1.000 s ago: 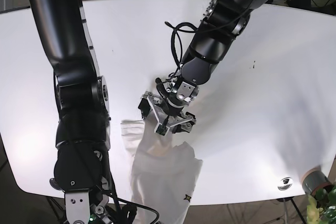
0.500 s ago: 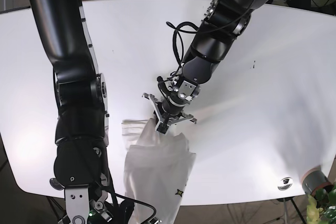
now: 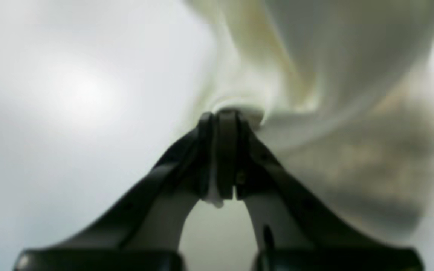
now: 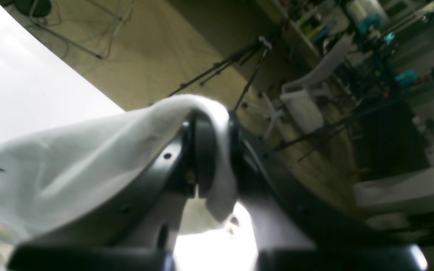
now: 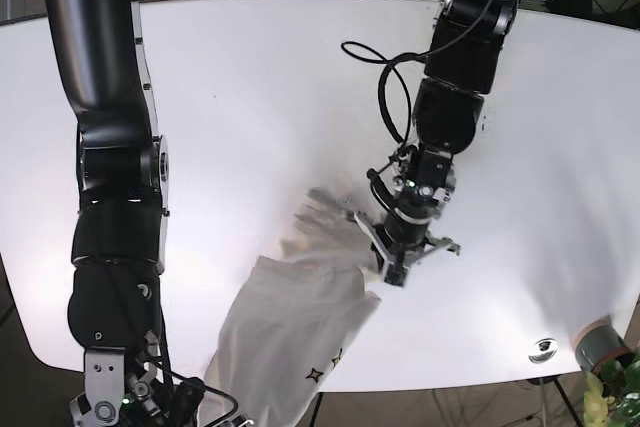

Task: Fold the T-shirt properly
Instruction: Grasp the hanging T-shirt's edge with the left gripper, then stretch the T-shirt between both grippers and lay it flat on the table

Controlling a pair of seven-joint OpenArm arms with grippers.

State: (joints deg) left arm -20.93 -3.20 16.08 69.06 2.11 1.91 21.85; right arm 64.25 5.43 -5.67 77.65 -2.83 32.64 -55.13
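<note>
The white T-shirt [image 5: 295, 317] lies bunched on the white table [image 5: 250, 97] and hangs over its front edge, with small dark star marks near its hem. My left gripper [image 5: 395, 265] is on the right of the base view, shut on a fold of the shirt just above the table. In the left wrist view the gripper [image 3: 224, 118] pinches the pale cloth [image 3: 277, 75]. My right gripper [image 4: 209, 124] is shut on another part of the shirt [image 4: 70, 158], up past the table's front edge. In the base view it is mostly hidden at the bottom left.
A small silver round object [image 5: 543, 349], a grey cup [image 5: 598, 343] and a green plant [image 5: 615, 392] sit at the front right corner. A black cable [image 5: 385, 97] loops off the left arm. Tripods and room clutter show past the table in the right wrist view.
My left gripper has moved right and toward the front with the shirt, dragging the cloth across the table. The right arm has shifted left and lower, still holding the shirt.
</note>
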